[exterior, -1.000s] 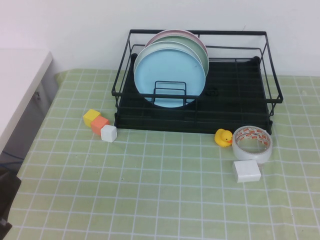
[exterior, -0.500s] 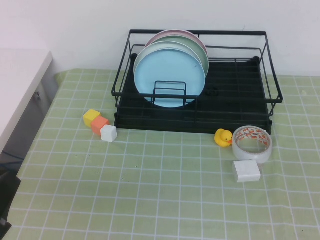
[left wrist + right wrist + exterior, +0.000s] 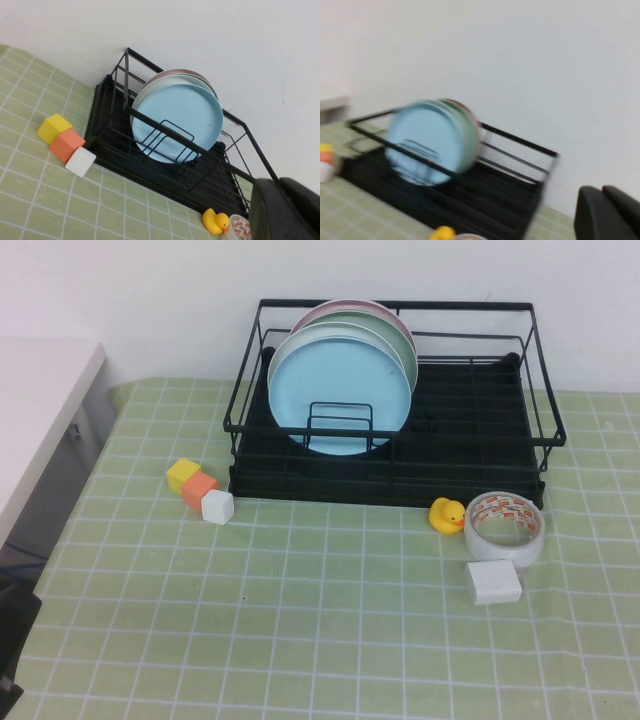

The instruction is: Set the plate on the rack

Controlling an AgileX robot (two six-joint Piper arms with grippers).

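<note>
The light blue plate (image 3: 338, 392) stands upright in the left part of the black wire rack (image 3: 480, 420), leaning against a pale green plate (image 3: 403, 342) and a pinkish plate (image 3: 345, 307) behind it. It also shows in the left wrist view (image 3: 180, 117) and the right wrist view (image 3: 420, 142). My left gripper (image 3: 279, 181) is shut and empty, well back from the rack (image 3: 115, 150). A dark part of the left arm (image 3: 12, 635) shows at the high view's lower left edge. My right gripper (image 3: 601, 189) is shut and empty, away from the rack (image 3: 485, 192), and is out of the high view.
Yellow (image 3: 183, 474), orange (image 3: 200, 488) and white (image 3: 217, 506) cubes lie left of the rack's front. A yellow duck (image 3: 447, 515), a tape roll (image 3: 505, 527) and a white box (image 3: 493, 583) lie at the front right. A white counter (image 3: 35, 410) borders the table's left side.
</note>
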